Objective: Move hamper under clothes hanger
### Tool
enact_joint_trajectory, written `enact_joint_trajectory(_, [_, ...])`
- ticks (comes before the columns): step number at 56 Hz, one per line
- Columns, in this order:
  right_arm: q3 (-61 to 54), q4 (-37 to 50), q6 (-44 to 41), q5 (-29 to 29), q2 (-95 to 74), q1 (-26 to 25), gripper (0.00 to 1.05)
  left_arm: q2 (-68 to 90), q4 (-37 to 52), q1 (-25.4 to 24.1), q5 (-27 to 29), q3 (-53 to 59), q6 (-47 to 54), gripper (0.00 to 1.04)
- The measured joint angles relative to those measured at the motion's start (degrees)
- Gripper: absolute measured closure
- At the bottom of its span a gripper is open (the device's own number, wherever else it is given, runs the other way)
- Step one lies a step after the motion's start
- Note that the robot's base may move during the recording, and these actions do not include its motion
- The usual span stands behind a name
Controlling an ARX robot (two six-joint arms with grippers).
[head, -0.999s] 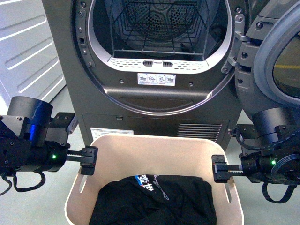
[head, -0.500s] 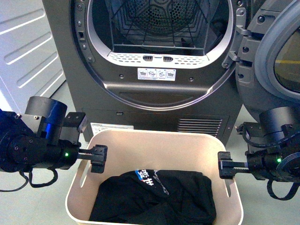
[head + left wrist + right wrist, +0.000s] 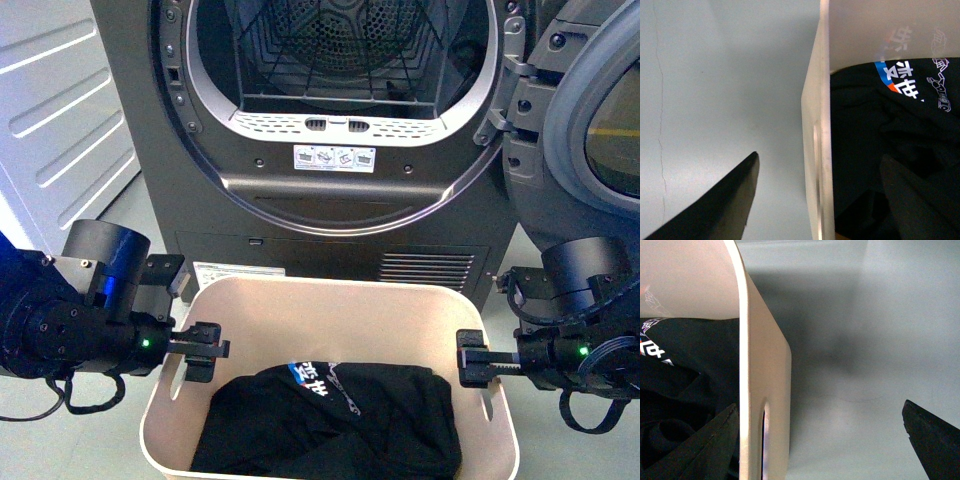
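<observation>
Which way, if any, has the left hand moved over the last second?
Yes. Against the dryer's label, the left hand now sits lower and a little further right, open astride the hamper wall.

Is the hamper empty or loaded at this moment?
Loaded: a black garment with a blue and white print lies bunched in the bottom of the hamper, well below its rim.

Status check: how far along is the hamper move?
So far: black clothes lie in the hamper, which sits in front of the open dryer. In hand: the left gripper and right gripper are both open, each straddling one side wall; neither has closed on it. Left: grip both walls and move it away; no clothes hanger is in view.
</observation>
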State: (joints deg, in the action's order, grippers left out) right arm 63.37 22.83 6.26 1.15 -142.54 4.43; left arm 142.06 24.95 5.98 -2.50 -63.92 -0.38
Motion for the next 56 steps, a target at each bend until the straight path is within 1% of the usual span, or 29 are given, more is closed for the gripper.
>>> enact_joint_trajectory(3, [0.0, 0.0, 0.3, 0.0, -0.1, 0.1, 0.10, 0.0, -0.5, 0.0, -0.2, 0.0, 0.0, 0.44])
enact_joint_trajectory(8, [0.0, -0.1, 0.7, 0.2, -0.3, 0.2, 0.27, -0.1, -1.3, -0.2, -0.5, -0.1, 0.0, 0.62])
enact_joint_trajectory(10, [0.0, -0.3, 0.8, 0.3, -0.3, 0.2, 0.36, -0.2, -1.6, -0.3, -0.7, -0.1, 0.0, 0.69])
enact_joint_trajectory(11, [0.0, -0.5, 0.9, 0.3, -0.3, 0.2, 0.40, -0.3, -1.8, -0.5, -0.7, -0.1, 0.0, 0.75])
enact_joint_trajectory(13, [0.0, -0.7, 1.1, 0.4, -0.3, 0.2, 0.47, -0.5, -2.1, -0.8, -0.8, -0.1, 0.0, 0.82])
enact_joint_trajectory(20, [0.0, -0.7, 1.5, 0.9, -0.3, 0.3, 0.64, -1.2, -2.5, -1.3, -1.5, -0.1, -0.1, 0.99])
enact_joint_trajectory(22, [0.0, -0.7, 1.6, 1.1, -0.3, 0.3, 0.70, -1.6, -1.9, -0.6, -0.4, 0.5, -0.8, 1.01])
enact_joint_trajectory(26, [0.0, -0.7, 1.8, 1.6, -0.3, 0.4, 0.78, -2.1, 1.0, 0.6, 3.1, 2.5, -0.4, 1.01])
enact_joint_trajectory(28, [0.0, -0.7, 2.0, 1.9, -0.3, 0.4, 0.85, -2.4, 2.6, 1.5, 5.3, 3.7, -0.1, 1.01])
enact_joint_trajectory(31, [-0.1, -0.7, 2.1, 2.0, -0.3, 0.5, 0.92, -3.0, 5.1, 3.3, 8.0, 5.6, 0.0, 1.01])
enact_joint_trajectory(35, [-0.3, -0.6, 2.3, 1.7, -0.2, 0.5, 1.02, -3.9, 4.6, 4.0, 6.8, 6.1, -0.3, 1.01])
enact_joint_trajectory(37, [-0.5, -0.6, 2.4, 1.3, 0.0, 0.3, 1.03, -4.2, 4.4, 4.0, 6.2, 6.2, -0.5, 1.01])
enact_joint_trajectory(40, [-0.8, -0.6, 2.6, 1.1, 0.2, 0.0, 1.02, -4.9, 3.3, 3.5, 3.8, 6.3, -1.3, 1.01])
enact_joint_trajectory(44, [-1.3, -0.6, 2.6, 1.4, 0.7, -0.3, 1.02, -5.5, 2.5, 3.2, 2.8, 6.5, -1.5, 1.01])
enact_joint_trajectory(56, [-2.6, -1.0, 2.6, 2.0, 4.0, 0.2, 1.02, -7.2, 0.4, 1.5, 2.2, 6.6, -1.7, 1.01])
